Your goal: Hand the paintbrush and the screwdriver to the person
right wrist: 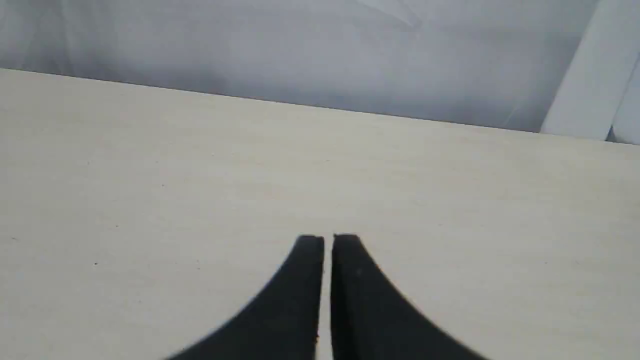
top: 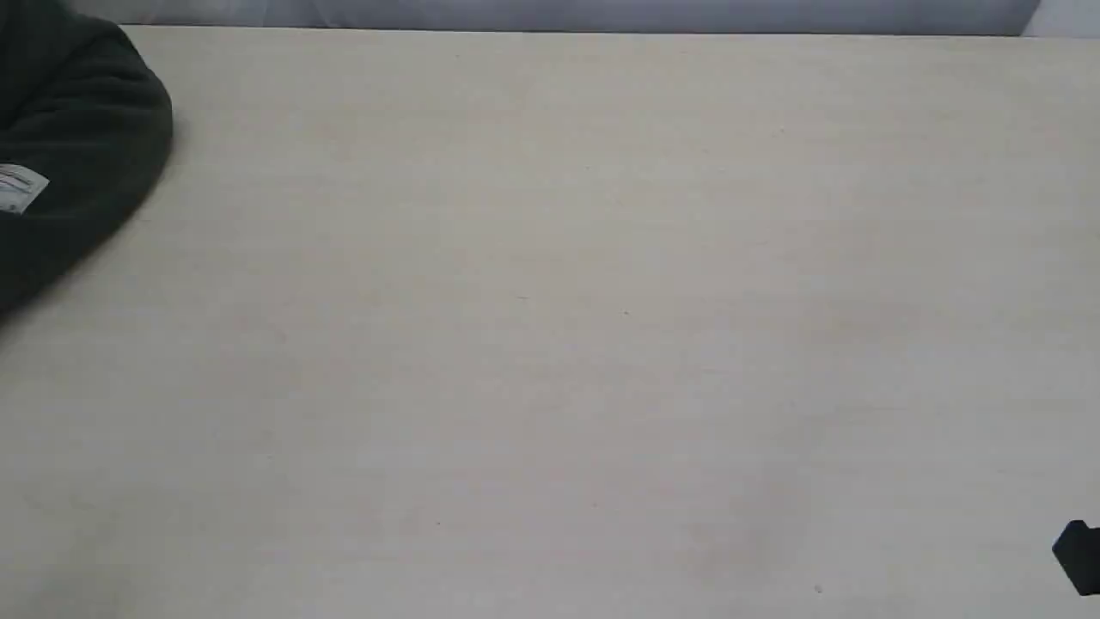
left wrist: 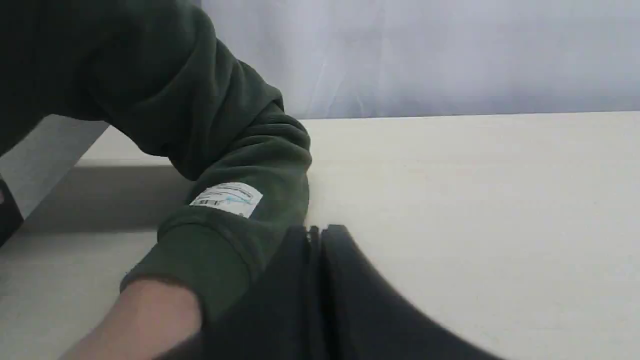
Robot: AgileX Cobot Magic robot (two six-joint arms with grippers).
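Closest in, the black left gripper (left wrist: pixel 316 230): jaws pressed flat together, nothing between them. Hard by it in the left wrist view is the person's arm (left wrist: pixel 225 140) in a dark green fleece sleeve, with a small white printed label (left wrist: pixel 227 199) above the cuff and bare skin (left wrist: pixel 145 320) below it. Touching the gripper or just beside it? I can't tell. Over to the right wrist view: the black right gripper (right wrist: pixel 327 240), jaws drawn in to a hairline slit, gripping nothing, above the pale beige wood-grain surface (right wrist: pixel 150 200). No sleeve in that view. The exterior view catches only a rounded bulge of sleeve and the label at its left edge, well apart from a small black piece (top: pixel 1078 554) poking in at the lower right corner. The skin shows from the left wrist alone. The paintbrush and the screwdriver show in no view. Farthest back, a pale grey wrinkled backdrop (right wrist: pixel 300 50) past the surface's far edge, and, from the right wrist and the exterior view, a slanted white post (right wrist: pixel 580 80).
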